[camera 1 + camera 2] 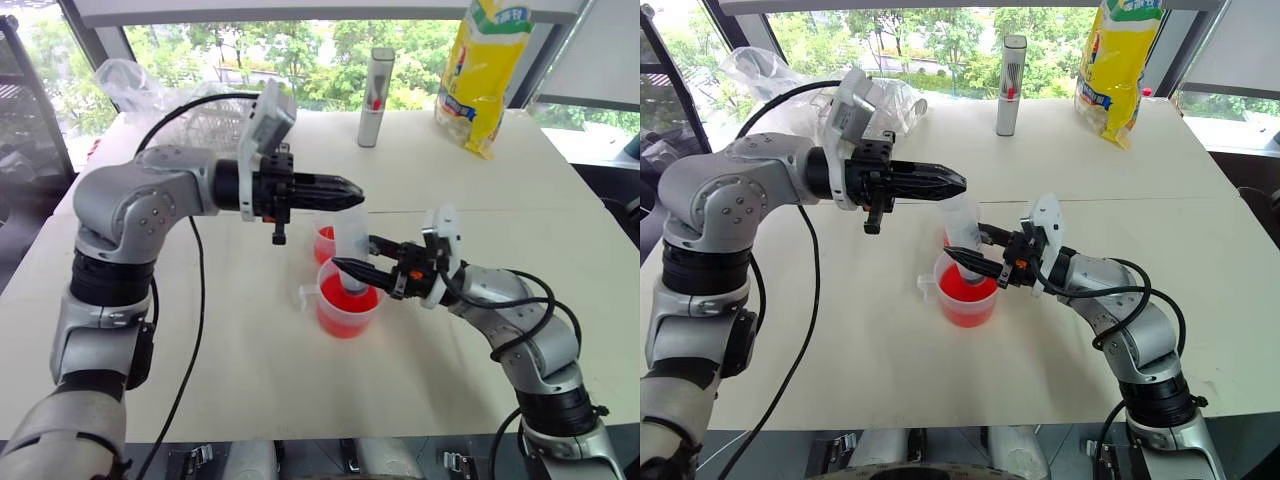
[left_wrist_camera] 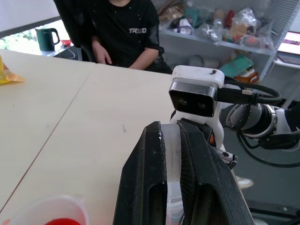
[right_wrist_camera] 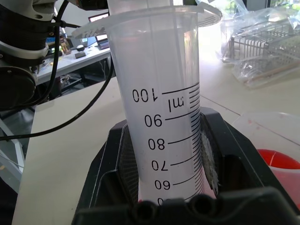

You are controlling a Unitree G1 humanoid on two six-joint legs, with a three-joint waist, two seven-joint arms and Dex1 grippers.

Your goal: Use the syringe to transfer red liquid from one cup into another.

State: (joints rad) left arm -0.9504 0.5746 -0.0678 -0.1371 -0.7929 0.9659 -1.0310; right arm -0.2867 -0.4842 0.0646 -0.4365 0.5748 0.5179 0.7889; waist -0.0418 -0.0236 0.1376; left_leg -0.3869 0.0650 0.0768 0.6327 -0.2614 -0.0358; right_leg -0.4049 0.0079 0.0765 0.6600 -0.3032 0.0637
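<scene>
Clear syringe point(image 1: 962, 228) standing tip-down in larger cup point(image 1: 965, 292), barrel clenched by right gripper point(image 1: 958, 259), plunger top pinched above by left gripper point(image 1: 958, 183). Likely to tip cup, spilling red liquid point(image 1: 967, 293), if pulled askew.

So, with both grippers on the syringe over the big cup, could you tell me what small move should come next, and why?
Probably the left gripper should draw the plunger upward. The right gripper clamps the syringe barrel upright with its lower end in the larger cup's red liquid, and the barrel looks mostly clear.
</scene>
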